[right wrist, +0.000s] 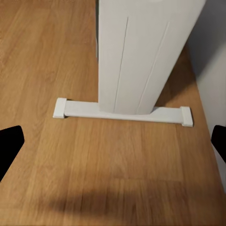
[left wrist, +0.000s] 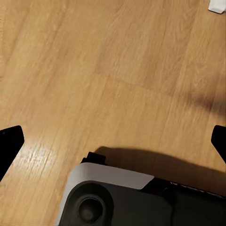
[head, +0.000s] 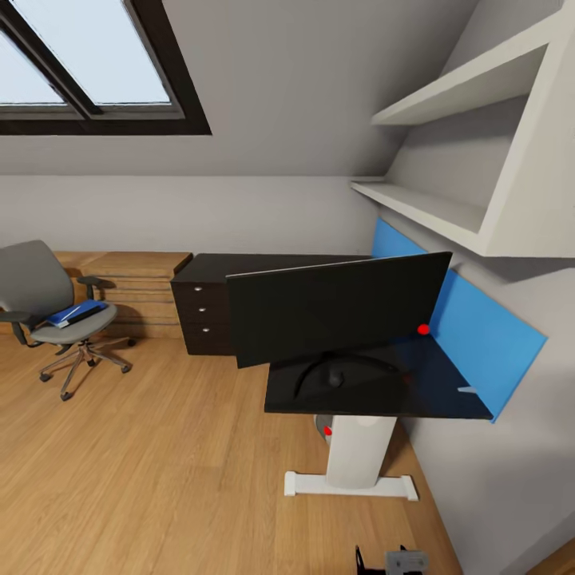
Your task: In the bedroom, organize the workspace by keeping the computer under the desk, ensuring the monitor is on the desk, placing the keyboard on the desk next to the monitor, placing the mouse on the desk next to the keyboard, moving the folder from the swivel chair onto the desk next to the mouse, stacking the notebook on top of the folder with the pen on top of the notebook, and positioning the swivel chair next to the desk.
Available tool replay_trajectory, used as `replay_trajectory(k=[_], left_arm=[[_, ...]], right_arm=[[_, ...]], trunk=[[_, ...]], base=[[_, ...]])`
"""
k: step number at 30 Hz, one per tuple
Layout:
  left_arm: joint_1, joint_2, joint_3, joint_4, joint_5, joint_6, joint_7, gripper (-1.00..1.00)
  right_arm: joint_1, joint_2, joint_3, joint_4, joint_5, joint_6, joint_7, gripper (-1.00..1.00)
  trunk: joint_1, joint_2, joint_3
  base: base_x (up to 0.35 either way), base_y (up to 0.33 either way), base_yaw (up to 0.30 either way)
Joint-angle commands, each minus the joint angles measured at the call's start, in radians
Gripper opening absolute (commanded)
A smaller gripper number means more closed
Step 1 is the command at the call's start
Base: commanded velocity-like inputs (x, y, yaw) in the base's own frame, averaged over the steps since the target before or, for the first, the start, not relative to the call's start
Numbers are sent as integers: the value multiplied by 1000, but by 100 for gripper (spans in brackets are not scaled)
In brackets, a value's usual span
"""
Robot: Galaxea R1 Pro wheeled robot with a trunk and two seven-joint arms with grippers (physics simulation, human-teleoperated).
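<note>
— While you look down from the head camera, where does the desk [head: 431, 383] stand for you?
— Ahead and to your right, against the grey wall with the blue panel [head: 479, 327] behind it. Its glossy black top sits on a white pedestal leg [head: 358, 451] with a white foot bar [head: 351, 485] on the wood floor [head: 160, 463].
— And the monitor [head: 339, 315]?
— On the desk, black front toward you, tilted so its left end hangs past the desktop edge. You see its curved black foot [head: 339, 377] on the top and a red dot near the right lower corner.
— The computer [head: 323, 427]?
— Under the desk, just behind the pedestal; you only catch a grey sliver with a red light.
— The swivel chair [head: 56, 315]?
— Well apart from the desk, at your far left by the low oak shelving [head: 132, 279]. The blue folder [head: 76, 311] lies on its seat. A dark drawer cabinet [head: 204, 315] stands between the chair and the desk.
— What of your grippers?
— In the left wrist view the left gripper [left wrist: 113, 141] hangs over bare floor with its two black fingertips [left wrist: 9, 146] at opposite edges of the frame, spread wide, nothing between them; a grey and white part of your own body [left wrist: 108, 197] lies below. In the right wrist view the right gripper [right wrist: 113, 141] is likewise spread wide and empty, facing the pedestal leg [right wrist: 141, 52] and foot bar [right wrist: 122, 113], apart from both.
— Keyboard, mouse, notebook, pen?
— You cannot make them out here.
</note>
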Motion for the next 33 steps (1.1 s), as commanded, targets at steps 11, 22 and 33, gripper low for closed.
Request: replay_trajectory(k=[11, 22, 33], left_arm=[[-1, 0, 2, 1, 0, -4, 0, 100], [-1, 0, 2, 1, 0, -4, 0, 100], [-1, 0, 2, 1, 0, -3, 0, 100]], right_arm=[[0, 0, 9, -42, -6, 49, -6, 100], [0, 1, 10, -31, -6, 52, -5, 100], [0, 4, 16, -73, -5, 108, -5, 100]], trunk=[[-15, 27, 11], [-15, 27, 11], [-15, 27, 11]], base=[[0, 0, 0], [-131, 0, 0], [-291, 0, 0]])
